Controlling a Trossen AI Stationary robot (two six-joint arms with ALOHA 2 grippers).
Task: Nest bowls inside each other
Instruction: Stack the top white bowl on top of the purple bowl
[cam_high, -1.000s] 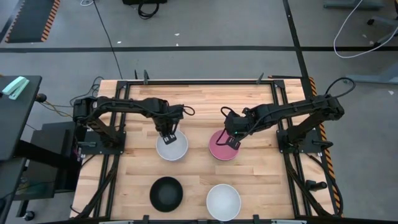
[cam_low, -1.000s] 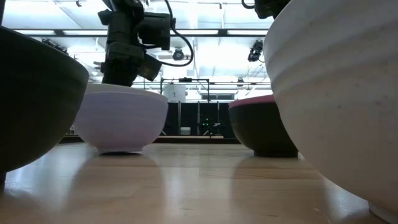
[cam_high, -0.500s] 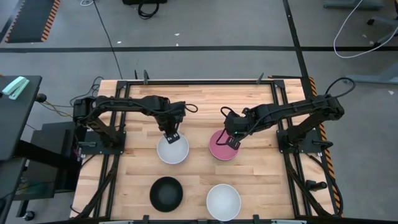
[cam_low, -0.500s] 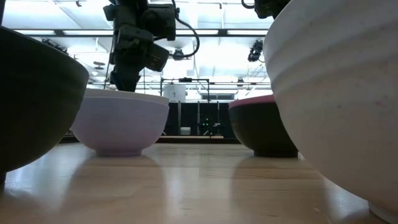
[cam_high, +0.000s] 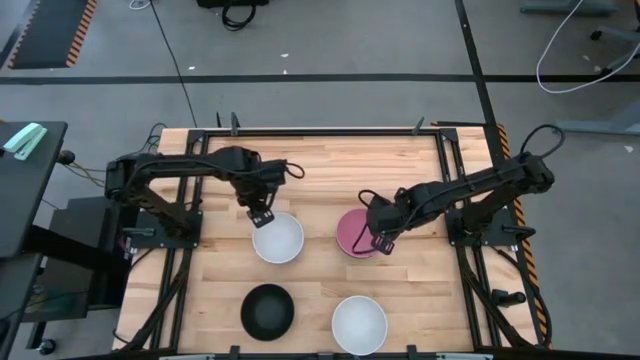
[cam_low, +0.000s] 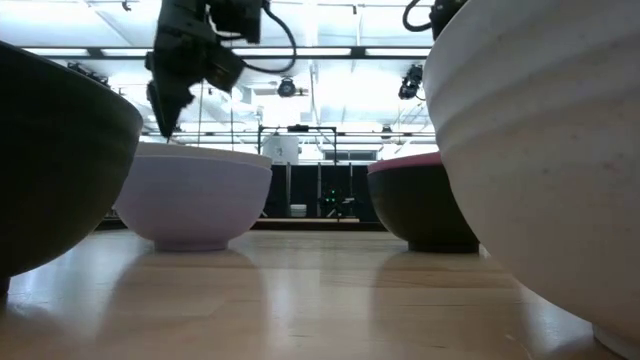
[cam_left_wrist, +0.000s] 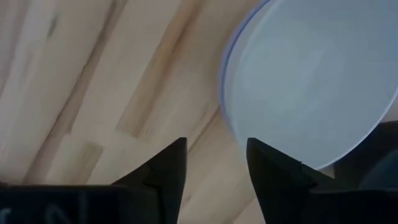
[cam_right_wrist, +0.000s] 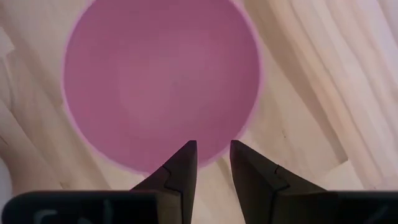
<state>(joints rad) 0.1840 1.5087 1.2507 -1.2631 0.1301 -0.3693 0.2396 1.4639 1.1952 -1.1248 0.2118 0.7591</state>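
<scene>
Wooden desk (cam_high: 320, 160), mid-frame: left gripper (cam_high: 259, 214) open, empty beside pale lavender-white bowl (cam_high: 277, 239); right gripper (cam_high: 382, 240) open at smooth pink bowl (cam_high: 356, 233). Next, probably a rim grasp.

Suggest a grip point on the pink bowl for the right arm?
Take the pink bowl by its rim, one finger inside and one outside, coming down from above. It sits upright and open-mouthed, apparently nested in a dark outer bowl, and the smooth round wall looks too wide to span. The right gripper, open, hangs at the rim's right-hand edge in the high view, likely the handiest spot.
</scene>
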